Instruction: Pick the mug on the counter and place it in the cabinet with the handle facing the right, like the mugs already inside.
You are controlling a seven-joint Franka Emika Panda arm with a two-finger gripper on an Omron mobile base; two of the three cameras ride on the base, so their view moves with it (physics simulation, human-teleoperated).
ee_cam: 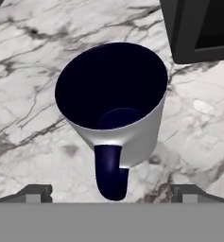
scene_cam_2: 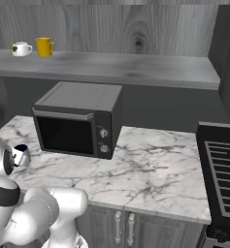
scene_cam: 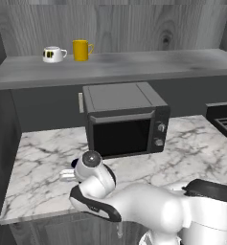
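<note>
The hand view looks straight down into the mug (ee_cam: 114, 111), upright on the counter (ee_cam: 33, 85), its dark handle (ee_cam: 111, 177) lying between the spread fingertips (ee_cam: 35, 193) of the gripper (ee_cam: 111, 194), which is released and grips nothing. In the right base view the mug (scene_cam_2: 21, 154) peeks out beside the arm, left of the microwave (scene_cam_2: 77, 126). Up on the cabinet (scene_cam: 148, 67) shelf stand a white cup (scene_cam: 53, 54) and a yellow mug (scene_cam: 81, 50), far left. A stove (scene_cam_2: 222, 179) sits at the right.

place: kitchen (rendered) | cues: marble counter (scene_cam_2: 150, 169), microwave (scene_cam_2: 77, 118), stove (scene_cam_2: 222, 179)
</note>
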